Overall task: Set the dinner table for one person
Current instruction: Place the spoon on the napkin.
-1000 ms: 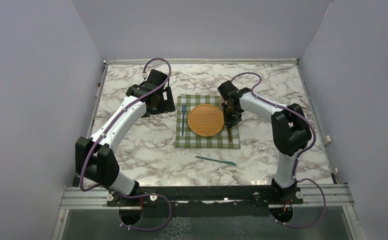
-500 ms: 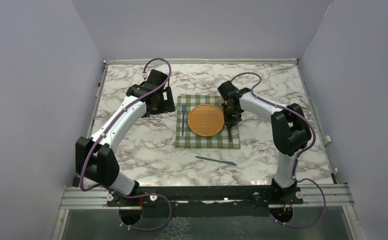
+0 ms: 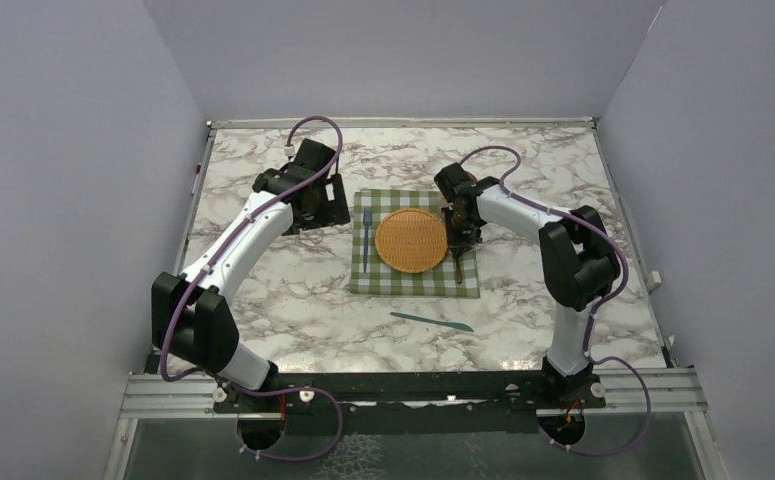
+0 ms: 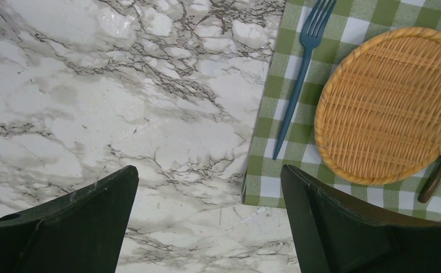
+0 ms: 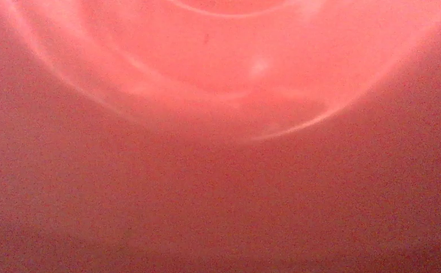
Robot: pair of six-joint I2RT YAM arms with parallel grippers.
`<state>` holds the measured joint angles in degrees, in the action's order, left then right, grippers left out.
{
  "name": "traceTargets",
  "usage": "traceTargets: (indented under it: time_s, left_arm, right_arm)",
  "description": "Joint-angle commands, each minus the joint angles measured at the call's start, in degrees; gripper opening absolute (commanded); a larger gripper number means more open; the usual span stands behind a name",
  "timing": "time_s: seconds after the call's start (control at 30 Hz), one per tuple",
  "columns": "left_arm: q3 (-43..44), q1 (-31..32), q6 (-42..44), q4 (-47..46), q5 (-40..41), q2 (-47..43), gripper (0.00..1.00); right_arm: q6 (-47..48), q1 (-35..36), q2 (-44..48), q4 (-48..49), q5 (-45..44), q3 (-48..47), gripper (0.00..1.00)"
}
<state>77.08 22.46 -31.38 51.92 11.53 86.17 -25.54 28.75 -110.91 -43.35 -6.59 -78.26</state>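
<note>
Though splayed, left fingers (image 4: 64, 227) near cloth (image 4: 263, 142) edge

We're looking into a robot test cell here, a lab rig rather than a home. Plain pale walls (image 3: 63, 200) box in three sides. A marble-pattern desk (image 3: 293, 300) sits in a metal frame (image 3: 403, 122). The left arm (image 3: 243, 240) and right arm (image 3: 523, 215) are bolted to an aluminium rail (image 3: 413, 392), with purple cables (image 3: 313, 122) looping off them.

White left arm (image 3: 238, 245), right arm (image 3: 518, 212), black joints (image 3: 201, 332), purple cables (image 3: 313, 122), black left tool (image 4: 209, 169).
</note>
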Motion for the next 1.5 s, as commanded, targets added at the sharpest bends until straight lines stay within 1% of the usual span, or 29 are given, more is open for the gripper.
traceTargets:
  time_s: [0.0, 0.13, 0.23, 0.53, 0.83, 0.9, 1.07, 1.13, 1.23, 1.47]
  left_arm:
    - [1.4, -0.4, 0.6, -0.2, -0.5, 0.4, 0.99]
    - [1.6, -0.4, 0.6, -0.3, -0.5, 0.7, 0.99]
    - [1.8, -0.4, 0.6, -0.3, -0.5, 0.9, 0.99]
    - [1.8, -0.4, 0.8, -0.4, -0.7, 1.4, 0.99]
    - [1.8, -0.4, 1.1, -0.6, -0.8, 1.6, 0.99]
    - [1.9, -0.4, 1.1, -0.5, -0.8, 1.6, 0.99]
    - [1.9, -0.5, 1.2, -0.6, -0.9, 1.8, 0.99]
    - [1.9, -0.4, 1.2, -0.7, -1.0, 1.9, 0.99]
    - [1.9, -0.5, 1.2, -0.9, -1.2, 2.1, 0.99]
    - [2.3, -0.4, 1.3, -1.3, -1.6, 2.8, 0.99]
  right_arm:
    - [-1.7, -0.3, -1.1, -0.2, -1.9, 0.7, 0.03]
    - [-1.9, -0.3, -1.0, -0.4, -1.7, 0.6, 0.04]
    - [-2.2, -0.4, -1.0, -1.1, -3.1, 0.4, 0.06]
    - [-3.9, -0.3, -0.7, -2.1, -5.4, 0.8, 0.04]
    - [-3.6, -0.3, -1.0, -1.6, -4.4, 0.9, 0.04]
    - [-3.4, -0.4, -1.5, -1.9, -4.0, 0.2, 0.06]
    - [-3.8, -0.3, -1.6, -2.7, -3.7, -0.9, 0.2]
    - [-3.8, -0.3, -1.0, -3.0, -4.0, -1.0, 0.24]
    - [-3.8, -0.4, -0.1, -3.5, -4.6, -1.4, 0.26]
    - [-3.5, -0.3, 2.2, -5.6, -4.5, -4.1, 0.26]
